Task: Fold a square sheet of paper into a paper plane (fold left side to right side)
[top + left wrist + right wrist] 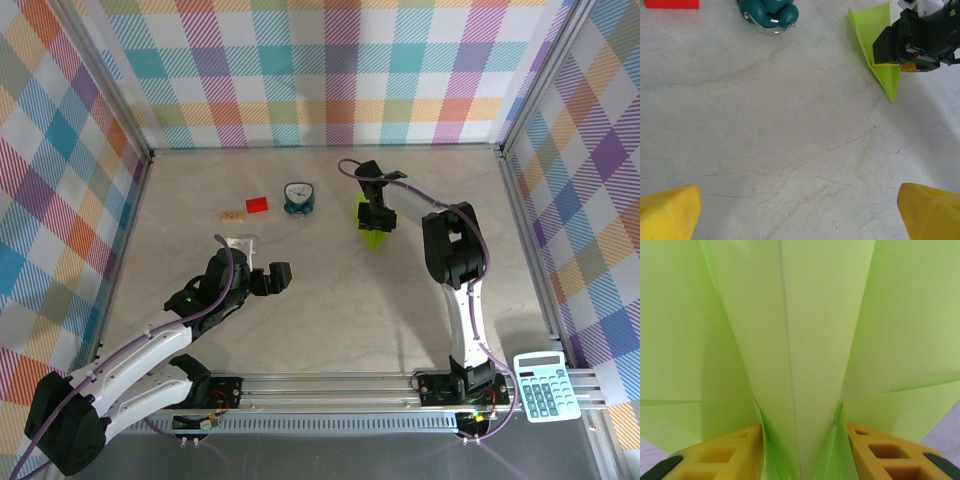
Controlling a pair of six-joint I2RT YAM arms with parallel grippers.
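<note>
While left end effector gapes empty above table (plaid walls), right one half-open straddles paper plane.

The red block and teal clock are cut by the left wrist view's top edge, the right gripper covers part of the paper plane, and a tan piece beside the block is too small to identify.

paper plane | lime-green pointed dart | centre fold standing up | on table, tip toward near edge
</note>
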